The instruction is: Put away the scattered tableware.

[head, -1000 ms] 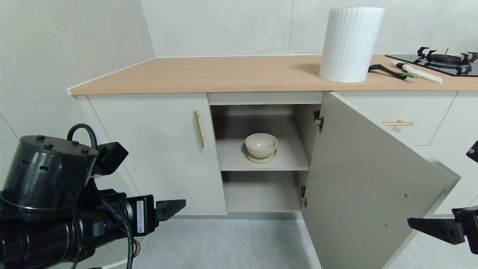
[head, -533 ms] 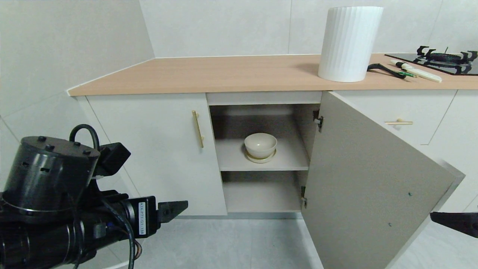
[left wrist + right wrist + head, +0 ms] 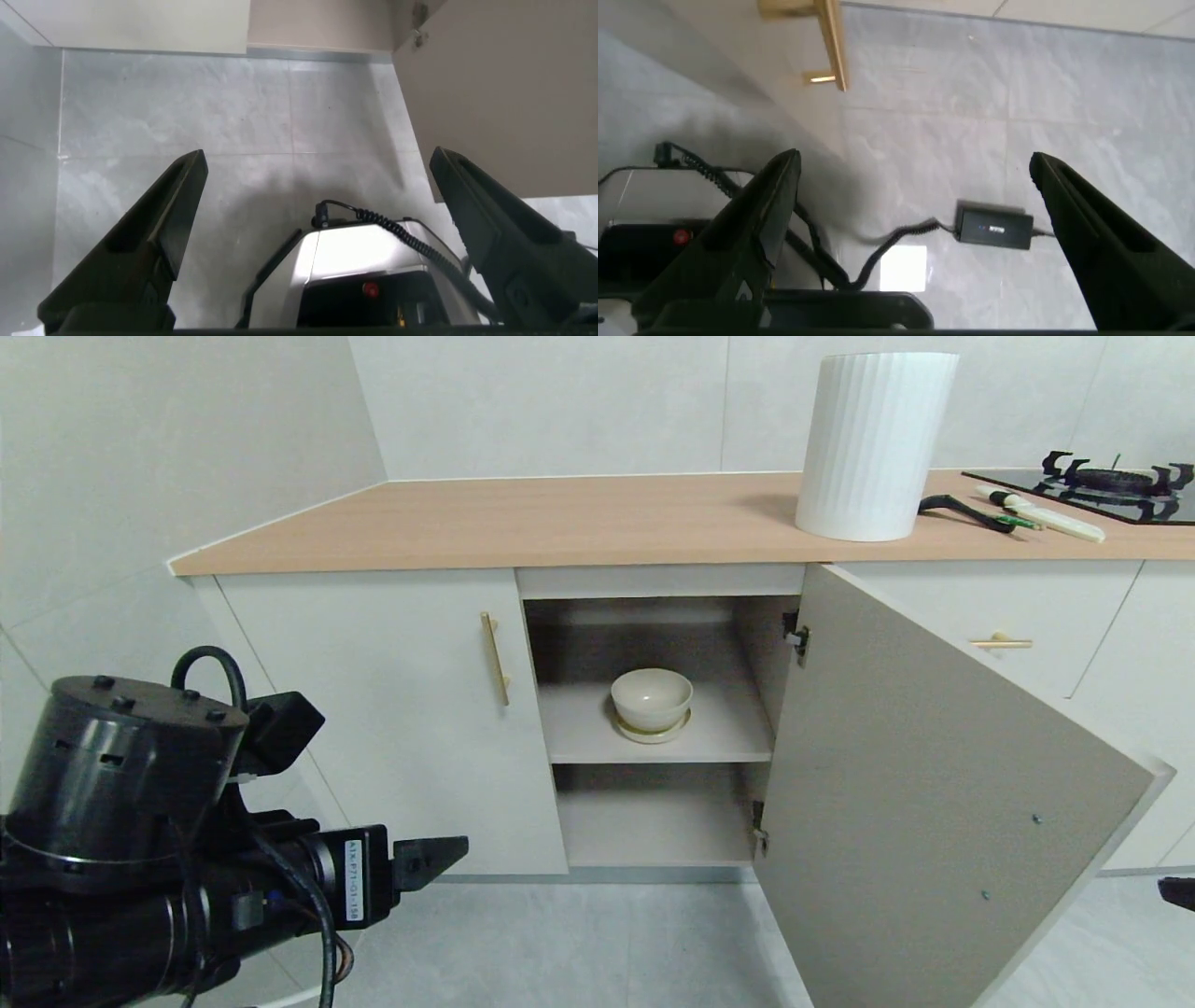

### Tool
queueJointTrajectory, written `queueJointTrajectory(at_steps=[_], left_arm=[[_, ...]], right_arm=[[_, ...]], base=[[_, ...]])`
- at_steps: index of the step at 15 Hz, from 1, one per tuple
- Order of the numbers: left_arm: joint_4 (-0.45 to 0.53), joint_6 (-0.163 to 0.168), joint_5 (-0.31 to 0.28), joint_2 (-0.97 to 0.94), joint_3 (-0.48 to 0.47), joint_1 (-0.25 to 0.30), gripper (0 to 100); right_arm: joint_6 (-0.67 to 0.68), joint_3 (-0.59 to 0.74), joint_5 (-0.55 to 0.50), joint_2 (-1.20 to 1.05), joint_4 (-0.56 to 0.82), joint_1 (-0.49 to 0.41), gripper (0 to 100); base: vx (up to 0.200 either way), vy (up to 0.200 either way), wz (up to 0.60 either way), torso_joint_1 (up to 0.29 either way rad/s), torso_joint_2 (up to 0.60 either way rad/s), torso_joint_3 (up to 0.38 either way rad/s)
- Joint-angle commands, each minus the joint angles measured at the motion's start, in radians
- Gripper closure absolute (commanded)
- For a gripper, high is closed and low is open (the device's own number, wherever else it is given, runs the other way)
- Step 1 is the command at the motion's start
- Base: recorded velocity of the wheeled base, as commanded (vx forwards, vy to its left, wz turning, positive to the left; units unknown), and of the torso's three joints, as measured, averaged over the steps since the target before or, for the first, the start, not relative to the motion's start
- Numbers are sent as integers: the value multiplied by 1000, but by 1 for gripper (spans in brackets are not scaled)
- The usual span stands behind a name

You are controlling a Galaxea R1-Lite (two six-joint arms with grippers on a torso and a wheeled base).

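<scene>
Head view, cream bowl (image 3: 652, 698) upright on saucer (image 3: 653, 735), cabinet shelf (image 3: 724, 739), left tool (image 3: 318, 163) and right tool (image 3: 915, 159) wide

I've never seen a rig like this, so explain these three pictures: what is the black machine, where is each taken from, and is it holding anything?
It is a two-armed robot in a kitchen. The wide picture comes from a camera on its head; the black bulk at lower left is its left arm. The other two come from wrist cameras, looking past dark fingers at the floor. The left gripper and right gripper are open and hold nothing. A cabinet door stands open; a bowl sits on a small plate on the upper shelf. A white ribbed container stands on the countertop.
</scene>
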Motion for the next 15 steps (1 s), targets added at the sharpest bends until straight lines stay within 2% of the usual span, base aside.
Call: queueJointTrajectory(at_steps=[1, 5, 7, 10, 12, 15], left_arm=[[0, -1, 0, -1, -1, 0, 0], [0, -1, 2, -2, -1, 0, 0], [0, -1, 2, -4, -1, 0, 0], [0, -1, 2, -5, -1, 0, 0], [0, -1, 2, -5, -1, 0, 0], [0, -1, 2, -5, -1, 0, 0]], right_arm=[[0, 0, -1, 7, -8, -17, 0], [0, 18, -4, 114, -113, -147, 0], [7, 24, 1, 181, -166, -173, 0], [20, 46, 44, 231, -232, -181, 0], [46, 70, 122, 266, -311, -178, 0], [95, 76, 131, 300, -347, -151, 0]], base=[[0, 0, 0, 0, 0, 0], [0, 0, 0, 0, 0, 0], [0, 0, 0, 0, 0, 0], [0, 0, 0, 0, 0, 0], [0, 0, 0, 0, 0, 0], [0, 0, 0, 0, 0, 0]])
